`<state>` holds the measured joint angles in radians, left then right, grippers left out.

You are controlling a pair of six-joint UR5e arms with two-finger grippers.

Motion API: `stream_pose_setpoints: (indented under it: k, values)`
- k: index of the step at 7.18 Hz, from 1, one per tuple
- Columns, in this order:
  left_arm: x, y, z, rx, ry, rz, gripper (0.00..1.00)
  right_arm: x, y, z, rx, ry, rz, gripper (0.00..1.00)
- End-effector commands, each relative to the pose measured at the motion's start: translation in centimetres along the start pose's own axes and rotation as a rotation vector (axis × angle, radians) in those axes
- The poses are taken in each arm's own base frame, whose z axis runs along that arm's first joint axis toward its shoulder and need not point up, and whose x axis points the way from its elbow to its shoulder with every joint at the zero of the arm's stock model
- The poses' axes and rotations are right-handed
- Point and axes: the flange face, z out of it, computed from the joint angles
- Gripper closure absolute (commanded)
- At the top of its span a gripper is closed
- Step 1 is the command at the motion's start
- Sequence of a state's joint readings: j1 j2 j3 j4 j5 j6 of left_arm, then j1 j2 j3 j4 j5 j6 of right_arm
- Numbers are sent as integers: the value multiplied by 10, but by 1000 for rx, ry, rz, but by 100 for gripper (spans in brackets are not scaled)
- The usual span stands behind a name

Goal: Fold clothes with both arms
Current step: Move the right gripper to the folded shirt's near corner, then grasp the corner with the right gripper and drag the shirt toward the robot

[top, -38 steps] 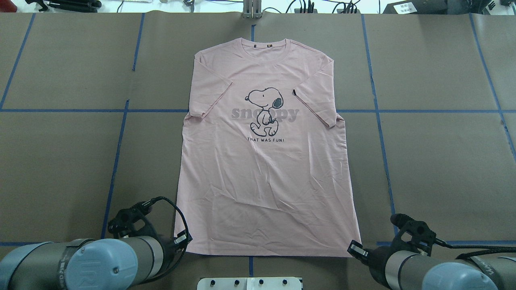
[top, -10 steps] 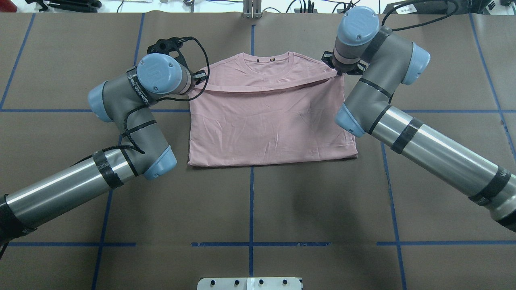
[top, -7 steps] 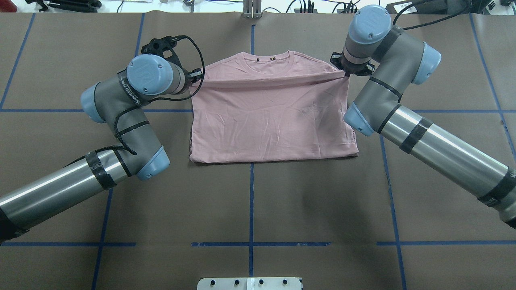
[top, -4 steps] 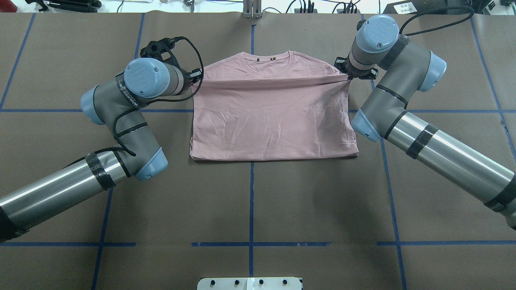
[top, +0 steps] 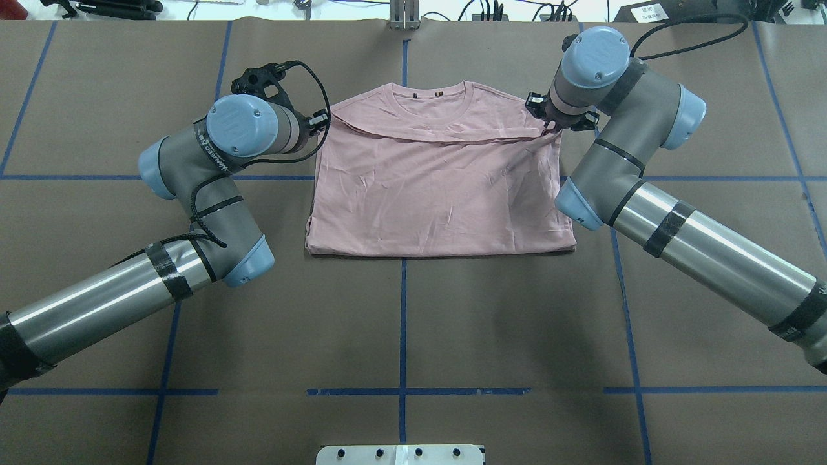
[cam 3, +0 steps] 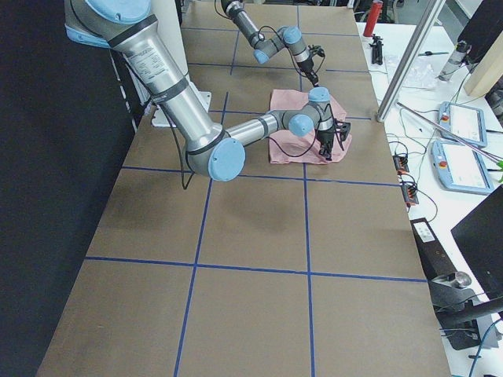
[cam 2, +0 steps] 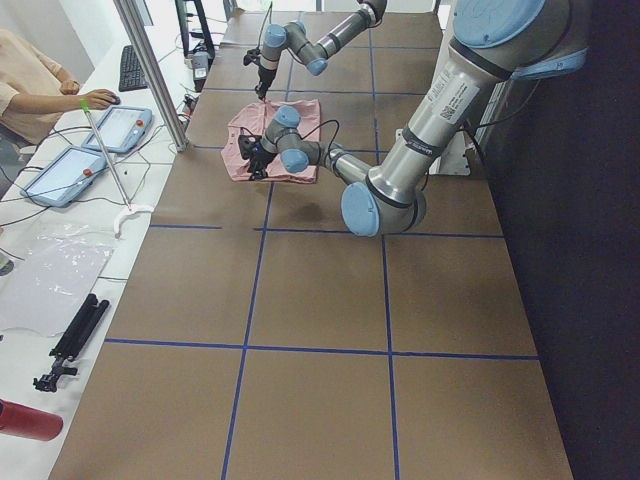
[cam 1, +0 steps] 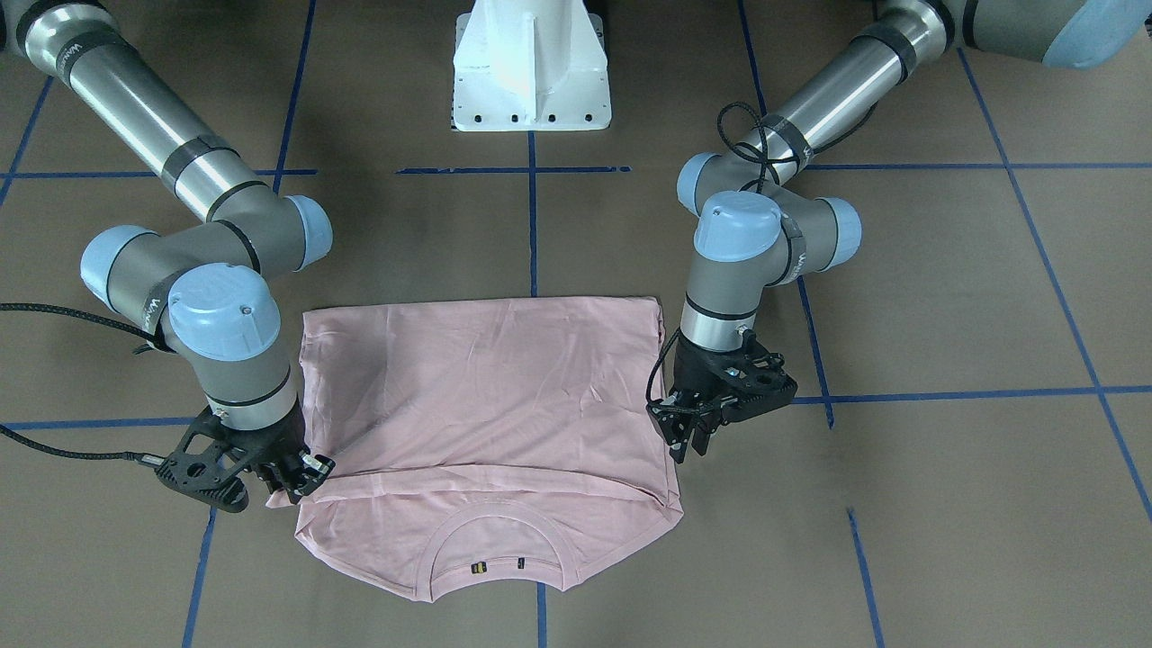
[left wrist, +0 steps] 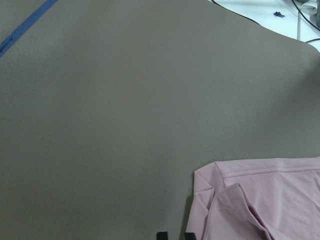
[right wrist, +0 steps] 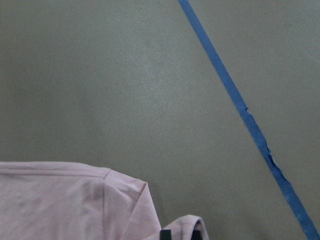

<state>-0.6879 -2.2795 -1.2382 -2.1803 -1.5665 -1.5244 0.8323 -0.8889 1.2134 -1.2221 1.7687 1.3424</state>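
Observation:
The pale pink T-shirt (top: 439,187) lies folded in half at the far middle of the table, its hem brought up near the collar (top: 439,103); the print is hidden. It also shows in the front view (cam 1: 486,396). My right gripper (top: 549,126) is shut on the hem's corner, and the right wrist view shows pink cloth between its fingertips (right wrist: 182,233). My left gripper (top: 321,123) hangs beside the other hem corner; in the front view (cam 1: 686,443) the cloth lies flat next to it. Its wrist view shows bare table between the tips (left wrist: 175,235).
The table is covered in brown paper with blue tape lines (top: 402,323). The white pedestal base (cam 1: 529,63) stands on the robot's side. Beyond the far edge are a metal pole (cam 2: 150,70), tablets (cam 2: 120,125) and an operator (cam 2: 30,70).
Over five seconds the flat shirt was folded hem to collar. In the last half second the taut hem went slack on the left side, and both grippers moved slightly inward.

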Motion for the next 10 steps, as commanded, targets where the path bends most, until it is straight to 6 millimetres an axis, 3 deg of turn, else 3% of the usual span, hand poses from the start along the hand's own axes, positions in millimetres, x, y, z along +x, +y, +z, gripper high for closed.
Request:
stream_pose_setpoints:
  k: [1,2,3,5,6,7,9,10]
  values:
    - [5,-2,-11,0,23,0,58,-8,0,-6,1,-15,-1,31]
    - [11,-2,-24,0,53,0,58,-13,1,-13,1,-36,9,25]
    - [16,0,-32,-3,68,0,57,-17,8,-36,-1,-85,39,22]
    - [7,4,-33,-7,67,-7,57,41,102,-76,-133,-167,79,21]
    - [-1,4,-39,-7,72,-5,57,80,157,-79,-180,-154,132,19]
    - [-1,4,-40,-7,73,-5,57,101,175,-92,-199,-155,155,19]
    - [-4,6,-39,-9,70,-2,57,110,200,-74,-154,-119,135,17]
    - [-3,4,-40,-7,72,-2,57,117,200,-63,-150,-95,142,17]
